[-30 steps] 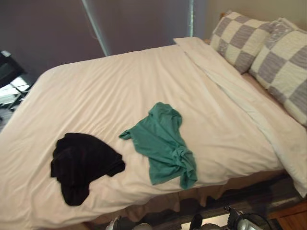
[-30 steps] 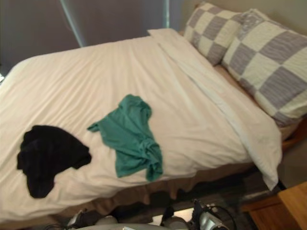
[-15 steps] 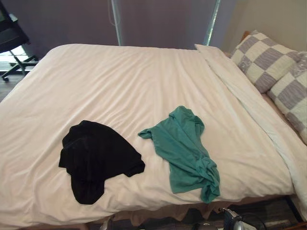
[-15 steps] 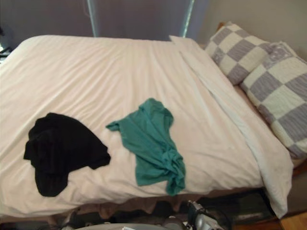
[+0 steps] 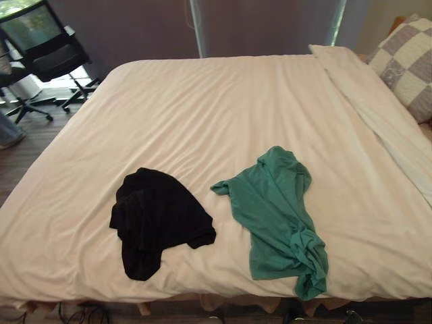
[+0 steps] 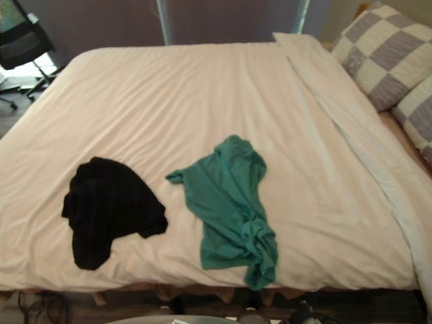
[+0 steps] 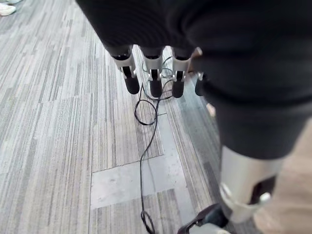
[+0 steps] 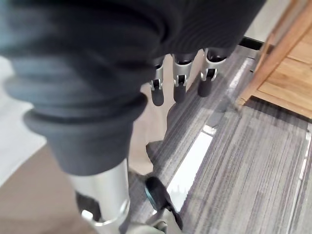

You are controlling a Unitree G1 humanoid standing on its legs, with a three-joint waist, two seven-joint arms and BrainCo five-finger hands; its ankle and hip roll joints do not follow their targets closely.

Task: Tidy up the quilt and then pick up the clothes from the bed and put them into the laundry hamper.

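Two garments (black (image 5: 158, 219), green (image 5: 278, 210)) lie on smooth quilt (image 5: 202, 108).

Bedroom, wide bed (image 5: 202, 121) under pale quilt (image 6: 202, 101), checked pillows (image 6: 381, 54), office chair (image 5: 47, 50)

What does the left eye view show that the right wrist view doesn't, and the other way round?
Left eye view alone: the bed under a smoothed cream quilt, a black garment and a green T-shirt lying apart near its front edge, a checked pillow at the far right, and an office chair on the floor to the left.

Right wrist view alone: the right hand, fingers hanging straight and holding nothing above grey floor, with a wooden piece of furniture beside it.

Shared: neither shows a laundry hamper, and no clothes are in hand.
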